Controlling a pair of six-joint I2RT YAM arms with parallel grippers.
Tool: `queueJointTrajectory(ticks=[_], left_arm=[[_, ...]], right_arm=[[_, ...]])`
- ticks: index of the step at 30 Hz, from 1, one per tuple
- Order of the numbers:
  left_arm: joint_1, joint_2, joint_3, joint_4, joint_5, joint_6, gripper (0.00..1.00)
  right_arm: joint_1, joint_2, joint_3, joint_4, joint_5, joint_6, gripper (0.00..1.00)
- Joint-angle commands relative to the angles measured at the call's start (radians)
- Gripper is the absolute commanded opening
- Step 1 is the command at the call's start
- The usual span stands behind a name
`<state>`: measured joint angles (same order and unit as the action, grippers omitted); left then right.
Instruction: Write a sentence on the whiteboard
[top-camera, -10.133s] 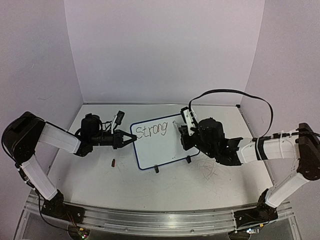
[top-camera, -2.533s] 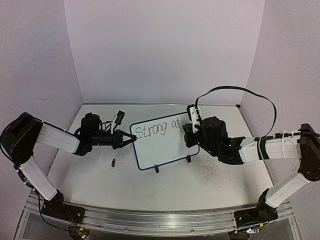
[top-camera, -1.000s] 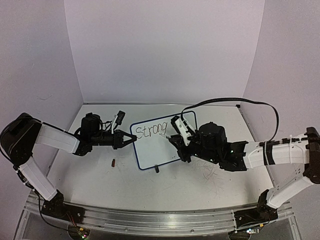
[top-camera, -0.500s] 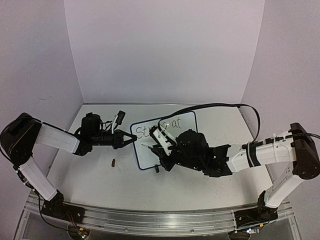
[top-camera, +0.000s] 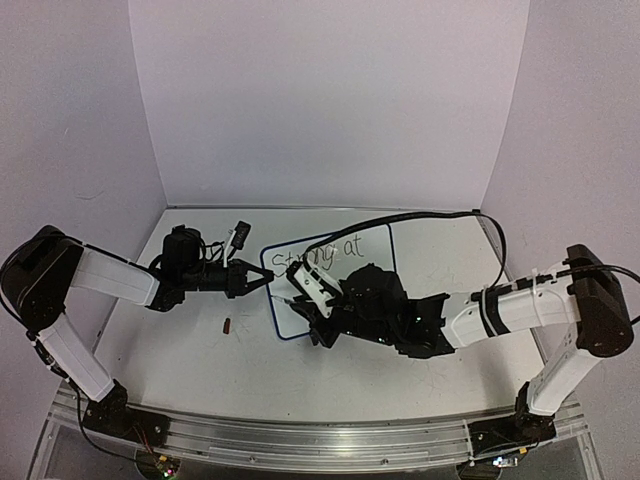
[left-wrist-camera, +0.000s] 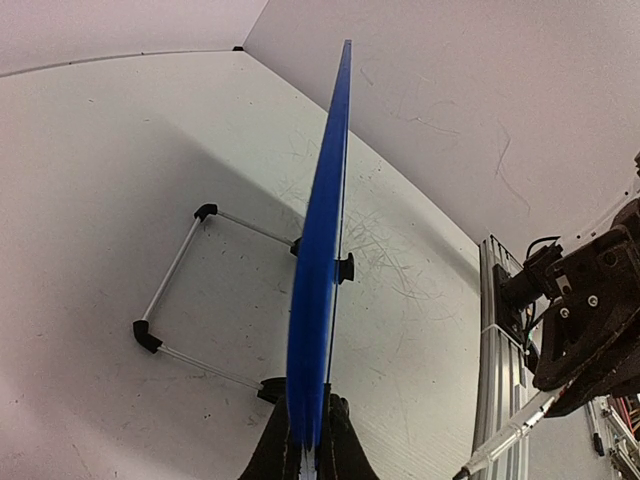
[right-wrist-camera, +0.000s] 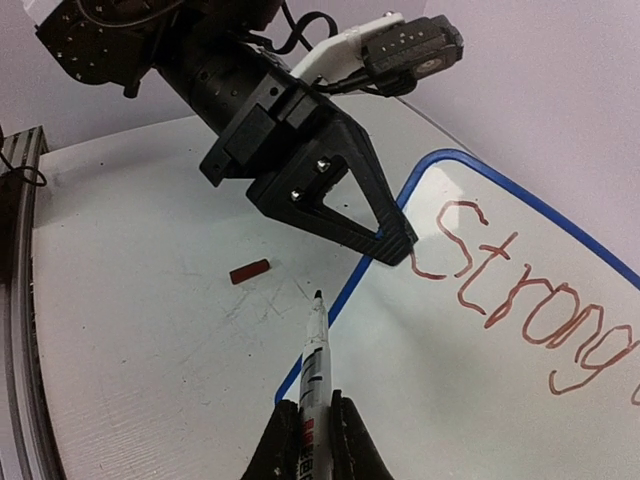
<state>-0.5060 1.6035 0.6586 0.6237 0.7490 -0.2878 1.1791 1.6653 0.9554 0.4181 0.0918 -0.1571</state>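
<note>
The whiteboard (top-camera: 366, 262) stands tilted on the table, its lower half hidden behind my right arm. The sentence (top-camera: 349, 246) reads "Strong at" in one line; "Strong" (right-wrist-camera: 520, 290) shows reddish in the right wrist view. My left gripper (top-camera: 263, 281) is shut on the board's left blue rim, seen edge-on (left-wrist-camera: 320, 250) between its jaws (left-wrist-camera: 308, 445). My right gripper (top-camera: 300, 300) is shut on a white marker (right-wrist-camera: 314, 360). The marker's dark tip points at the rim (right-wrist-camera: 345, 290) at the board's lower left, below the "S". Whether it touches, I cannot tell.
A small red marker cap (top-camera: 228, 324) lies on the scuffed tabletop left of the board, also in the right wrist view (right-wrist-camera: 249, 271). Two black clip feet (left-wrist-camera: 345, 268) and a wire stand (left-wrist-camera: 175, 270) sit under the board. A black cable (top-camera: 440, 214) arches over my right arm.
"at" was added after "Strong". My right gripper then carried the marker from the board's upper right down to its lower left. The left gripper has not moved.
</note>
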Motion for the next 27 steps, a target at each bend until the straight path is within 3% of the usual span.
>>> queueJointTrajectory(ticks=[1, 18, 27], left_arm=[[0.0, -0.006, -0.002, -0.066, -0.077, 0.029, 0.0], [0.0, -0.004, -0.001, -0.065, -0.072, 0.032, 0.0], [0.0, -0.007, -0.003, -0.066, -0.073, 0.033, 0.0]], right_arm=[[0.009, 0.025, 0.008, 0.056, -0.02, -0.028, 0.0], [0.011, 0.086, 0.037, 0.061, 0.218, -0.018, 0.0], [0.008, 0.11, 0.068, 0.077, 0.209, -0.021, 0.0]])
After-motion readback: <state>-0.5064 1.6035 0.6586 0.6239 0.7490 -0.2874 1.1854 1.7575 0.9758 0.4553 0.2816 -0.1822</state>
